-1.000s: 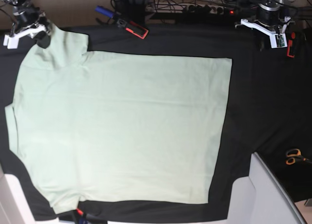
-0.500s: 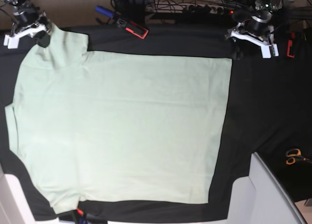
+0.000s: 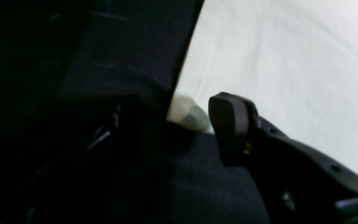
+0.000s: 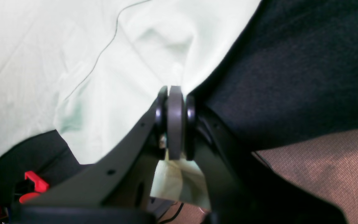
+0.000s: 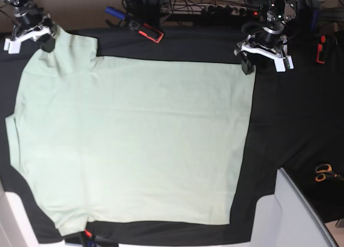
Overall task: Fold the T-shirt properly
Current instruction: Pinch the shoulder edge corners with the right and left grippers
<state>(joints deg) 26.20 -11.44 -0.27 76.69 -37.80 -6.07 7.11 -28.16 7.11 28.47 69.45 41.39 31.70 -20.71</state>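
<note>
**Second corner of the shirt about to be taken as fold is prepared**

The left gripper (image 5: 249, 65) is seen with its jaws spread apart and nothing between them, set down at the far hem corner of the T-shirt (image 5: 134, 139). In the left wrist view one dark fingertip (image 3: 228, 124) is planted on the pale cloth just inside the edge, while the other finger is lost in shadow over the black table covering (image 5: 290, 123), so that the very corner of the hem lies in the gap. The right gripper (image 4: 175, 121) is shown clamped tight on a sleeve at the opposite far corner, the fabric bunched and drawn up into its closed pads. Beyond the two claws, the T-shirt is spread flat and nearly smooth across the covering, collar end toward the right arm, hem toward the left. A pair of orange-handled scissors (image 5: 322, 172) lies well apart near the table's edge.

The step in hand is judged to be the securing of the garment's far edge at both ends, before any fold has been made. The next move would call for the open jaws to be closed on the hem corner with cloth caught between the pads, not merely pressed, and then for both corners to be lifted together and carried evenly toward the near edge.
</note>
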